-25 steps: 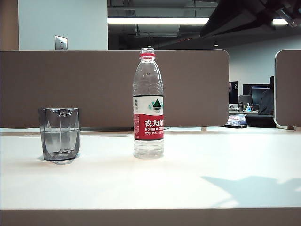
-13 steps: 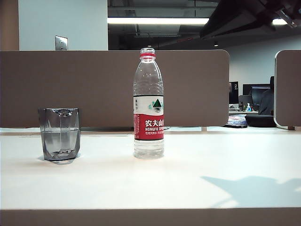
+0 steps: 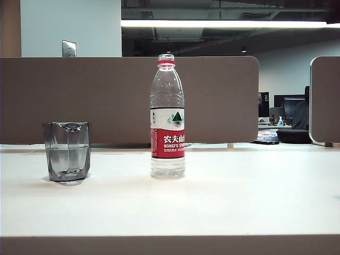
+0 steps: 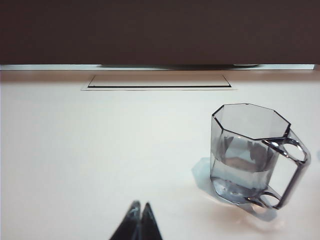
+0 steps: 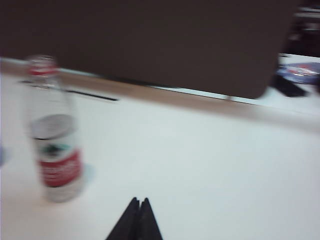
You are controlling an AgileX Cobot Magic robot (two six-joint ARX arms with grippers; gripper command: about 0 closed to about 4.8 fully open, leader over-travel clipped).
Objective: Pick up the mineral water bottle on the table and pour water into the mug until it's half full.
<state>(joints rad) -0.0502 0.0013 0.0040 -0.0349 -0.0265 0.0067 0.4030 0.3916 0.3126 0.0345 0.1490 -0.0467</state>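
Note:
The mineral water bottle (image 3: 167,122) stands upright and uncapped at the middle of the white table (image 3: 239,196); the right wrist view shows it blurred (image 5: 52,130). The smoky-grey faceted mug (image 3: 66,151) stands to its left with water in its lower part. In the left wrist view the mug (image 4: 247,150) shows a handle. My left gripper (image 4: 140,205) is shut with nothing in it, short of the mug and off to one side. My right gripper (image 5: 139,200) is shut and empty, apart from the bottle. Neither gripper shows in the exterior view.
A brown partition (image 3: 106,95) runs along the table's far edge. A cable slot (image 4: 157,81) is set into the table top before it. A second panel (image 3: 325,101) stands at the far right, with desks and monitors (image 3: 289,106) behind.
The dark arm at the exterior view's upper right has withdrawn out of view. Its shadow on the right of the table is gone. Bottle and mug have not moved.

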